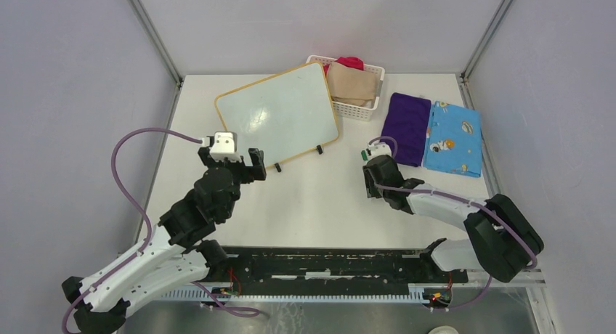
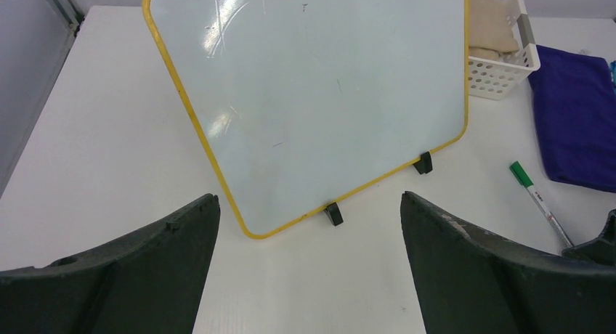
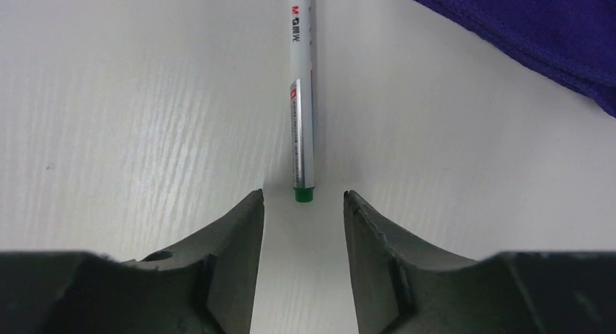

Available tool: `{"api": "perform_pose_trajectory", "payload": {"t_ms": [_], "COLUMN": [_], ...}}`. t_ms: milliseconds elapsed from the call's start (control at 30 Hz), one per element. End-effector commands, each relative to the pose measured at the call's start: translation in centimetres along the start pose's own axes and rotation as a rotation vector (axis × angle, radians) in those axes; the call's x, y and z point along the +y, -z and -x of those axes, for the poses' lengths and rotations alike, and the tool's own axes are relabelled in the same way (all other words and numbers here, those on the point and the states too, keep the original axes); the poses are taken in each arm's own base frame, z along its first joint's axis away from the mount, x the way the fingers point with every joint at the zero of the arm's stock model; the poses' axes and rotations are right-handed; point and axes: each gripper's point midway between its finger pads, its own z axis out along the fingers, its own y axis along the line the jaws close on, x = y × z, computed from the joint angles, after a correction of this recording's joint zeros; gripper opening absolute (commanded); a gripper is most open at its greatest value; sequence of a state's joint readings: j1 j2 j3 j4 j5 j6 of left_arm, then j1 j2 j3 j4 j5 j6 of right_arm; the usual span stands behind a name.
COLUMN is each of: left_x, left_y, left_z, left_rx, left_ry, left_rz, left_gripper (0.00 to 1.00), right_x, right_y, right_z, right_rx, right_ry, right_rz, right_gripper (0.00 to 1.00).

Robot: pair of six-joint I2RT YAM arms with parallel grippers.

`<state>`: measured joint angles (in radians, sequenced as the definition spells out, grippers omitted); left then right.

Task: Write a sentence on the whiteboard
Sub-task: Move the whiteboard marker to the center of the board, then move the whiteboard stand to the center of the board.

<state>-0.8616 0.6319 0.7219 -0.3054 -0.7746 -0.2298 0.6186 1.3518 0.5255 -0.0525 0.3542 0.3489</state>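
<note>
The rectangular white whiteboard with the thin yellow-orange frame (image 1: 278,115) stands tilted on its two small black feet, and its face is bare apart from faint smudges, so no sentence is on it yet and the pen must be picked up first. The slim white marker with green ends (image 3: 301,94) lies flat on the white table to the right of the whiteboard's near right foot, between the board and a folded purple cloth (image 2: 574,116). The right gripper (image 3: 303,197) is much the nearer. Its fingers are set narrowly apart and empty, and the marker's green butt end sits just ahead of the gap between them. The barrel runs straight away from the fingertips, in line with that gap, so the jaws would close across it once they advance along it. The left gripper (image 2: 309,197) faces the whiteboard's lower edge from just in front, spread wide and holding nothing.
</note>
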Motion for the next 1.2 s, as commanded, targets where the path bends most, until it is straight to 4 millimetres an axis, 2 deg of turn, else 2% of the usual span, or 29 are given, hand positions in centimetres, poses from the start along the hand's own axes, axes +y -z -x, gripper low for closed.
{"api": "perform_pose_trajectory", "payload": {"t_ms": [0,133,267,333,467,600,833,1000,1167], "left_x": [-0.3,-0.2,-0.1,0.1,0.4,0.7,1.2,1.3,1.4], "left_y": [0.2,0.2,0.2,0.2,0.2,0.3,0.2,0.1,0.0], "left_z": [1.5,1.4,1.5,1.4,1.3,1.4,1.3,1.1,1.0], "left_rx": [-0.034,-0.033,-0.034,-0.034,-0.034,-0.039,-0.032,-0.028,-0.024], "left_ry": [0.009,0.007,0.006,0.003,0.001,0.0,-0.011,-0.017,-0.022], "left_rz": [-0.027,-0.02,-0.011,-0.002,0.016,0.026,0.058,0.065,0.079], "left_gripper": [0.99,0.99,0.99,0.99,0.99,0.99,1.0,1.0,1.0], "right_x": [1.1,3.3,7.6,9.1,10.8,11.2,13.9,15.6,15.6], "right_y": [1.6,2.8,3.7,3.4,2.1,0.7,-2.8,-5.4,-7.6], "right_z": [1.9,5.0,7.4,8.3,10.0,11.7,13.4,13.9,13.6], "right_rx": [-0.039,-0.131,-0.244,-0.286,-0.354,-0.439,-0.421,-0.373,-0.33], "right_ry": [0.009,0.001,0.075,0.08,0.039,-0.01,-0.023,0.01,-0.001], "right_rz": [0.08,0.17,0.278,0.316,0.35,0.317,0.324,0.31,0.274], "right_gripper": [0.54,0.59,0.6,0.59,0.58,0.59,0.61,0.63,0.62]}}
